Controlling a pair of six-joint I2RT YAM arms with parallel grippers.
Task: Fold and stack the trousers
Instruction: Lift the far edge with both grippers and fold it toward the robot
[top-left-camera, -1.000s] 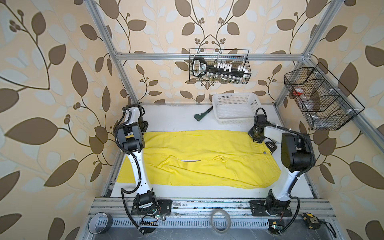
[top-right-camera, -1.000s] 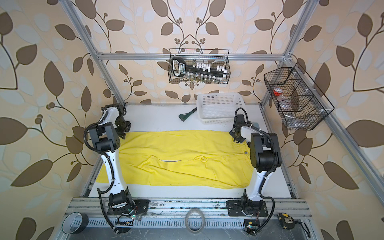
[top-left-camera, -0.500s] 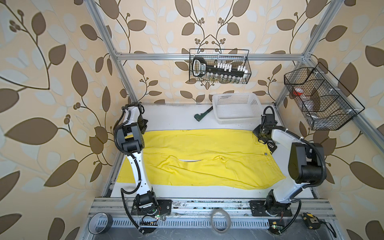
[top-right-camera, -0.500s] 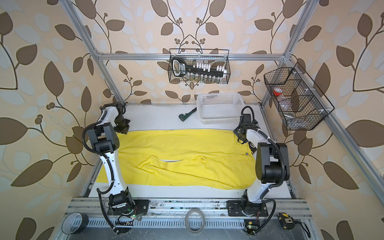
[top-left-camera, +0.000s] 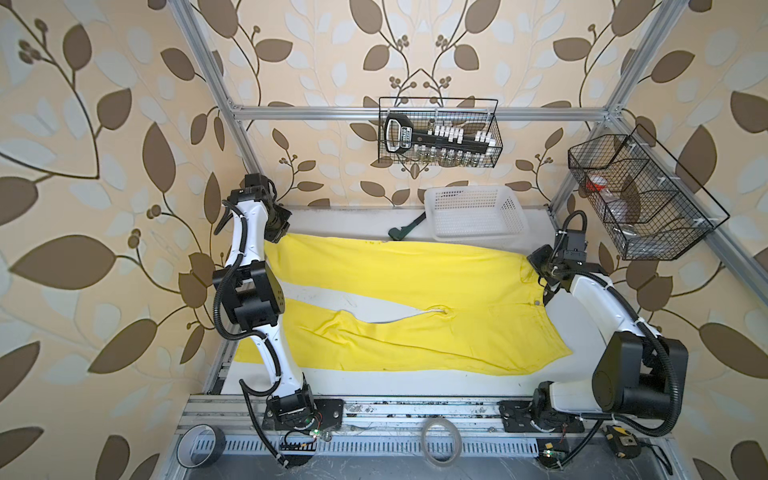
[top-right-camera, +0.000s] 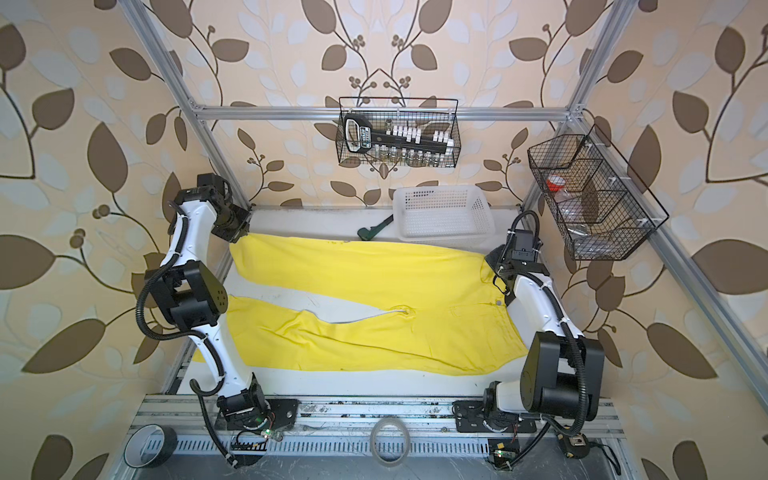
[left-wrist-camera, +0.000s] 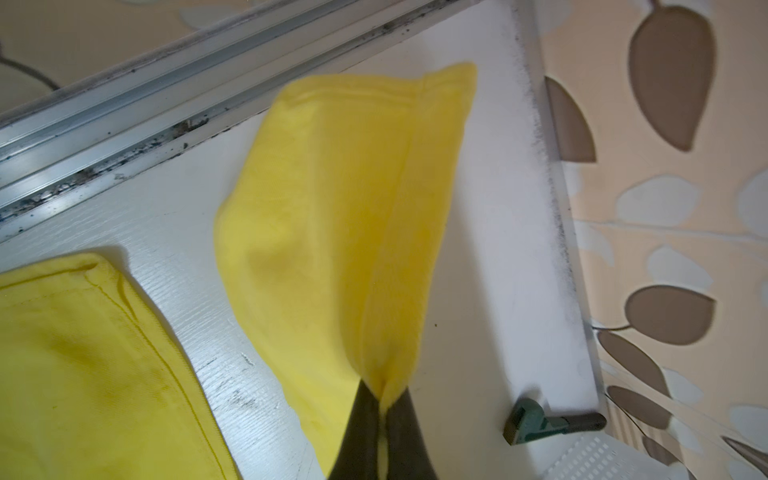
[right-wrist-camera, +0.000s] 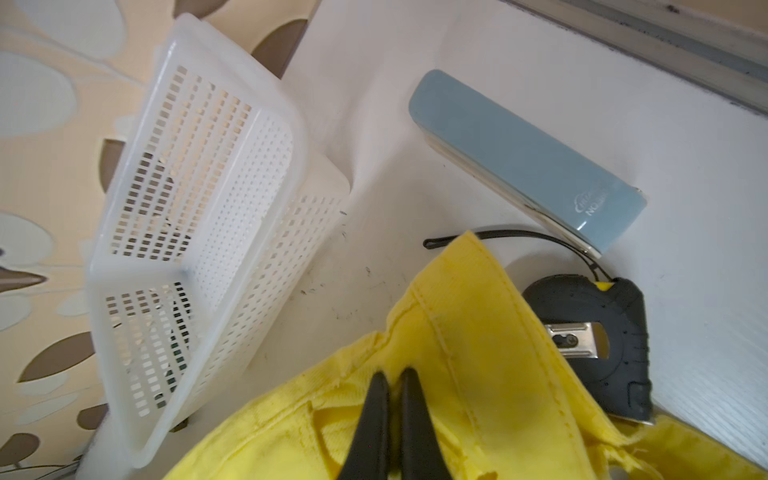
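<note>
Item: trousers (top-left-camera: 415, 270), flat across the tabletop (top-left-camera: 349, 218). We note the left gripper (left-wrist-camera: 380, 397) newly clamped on the far leg's hem (right gripper (right-wrist-camera: 395, 378) already pinching the waistband); lengthwise fold, we judge, can begin.

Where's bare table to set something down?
Free: the strip between the trousers and front rail; the far strip left of the green wrench. Crowded: far right, with white basket, blue case, tape measure.

We saw beige wallpaper (top-left-camera: 104, 291) with brown and pale leaves on every wall. An aluminium frame (top-left-camera: 311, 113) boxed in the white tabletop (top-left-camera: 353, 220). It carried a back wire basket (top-left-camera: 439, 133) and a side wire basket (top-left-camera: 640, 199), under even light.
</note>
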